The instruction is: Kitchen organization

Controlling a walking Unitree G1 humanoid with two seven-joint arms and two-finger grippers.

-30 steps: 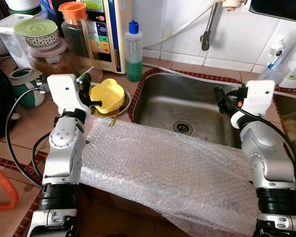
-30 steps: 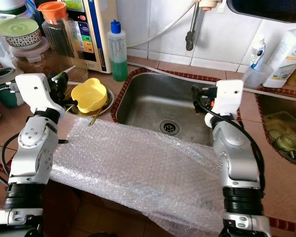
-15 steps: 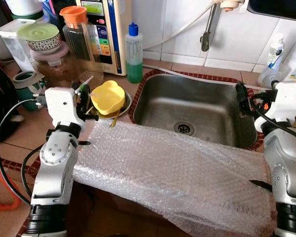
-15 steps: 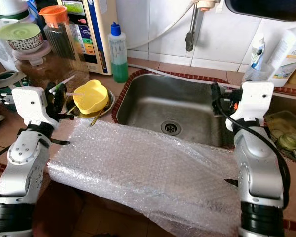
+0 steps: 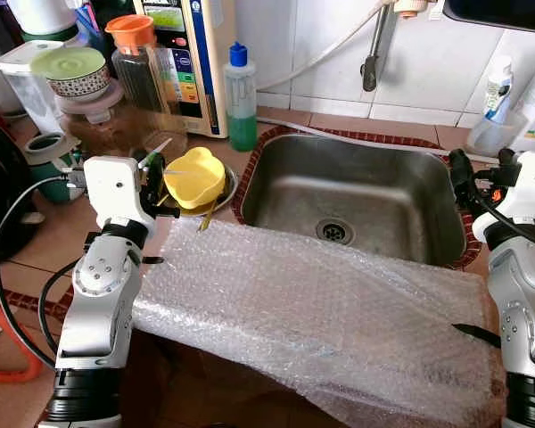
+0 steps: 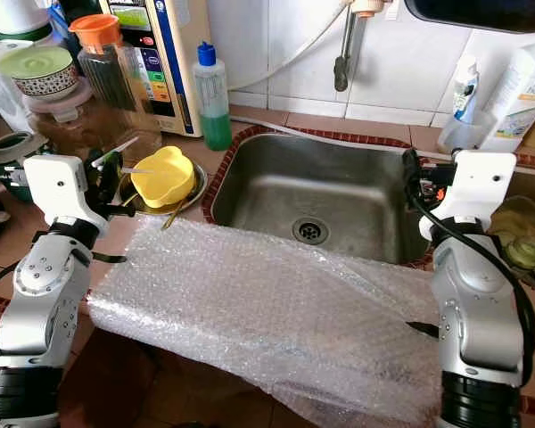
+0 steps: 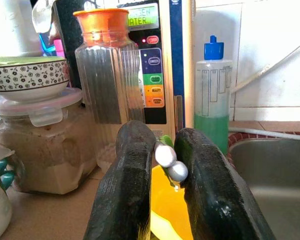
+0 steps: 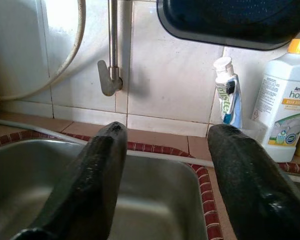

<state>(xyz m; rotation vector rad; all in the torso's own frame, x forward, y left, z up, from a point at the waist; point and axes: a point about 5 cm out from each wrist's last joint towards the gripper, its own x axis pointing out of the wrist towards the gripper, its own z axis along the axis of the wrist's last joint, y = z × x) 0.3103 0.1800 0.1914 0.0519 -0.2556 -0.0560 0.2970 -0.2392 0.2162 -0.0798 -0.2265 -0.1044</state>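
Bubble wrap (image 5: 312,308) is lying across the counter edge, overlapping the front rim of the sink (image 5: 357,192). The left gripper (image 7: 165,165) is pinching thin utensil handles (image 7: 171,162), hovering just beside the yellow bowl (image 5: 193,174) that is sitting on a plate by the sink's left rim. The right gripper (image 8: 162,165) is hanging spread apart above the sink's right rim. A green soap bottle (image 5: 242,98) is standing behind the bowl.

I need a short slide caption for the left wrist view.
Left tool shut on utensil handles above a yellow bowl, facing an orange-lidded jar.
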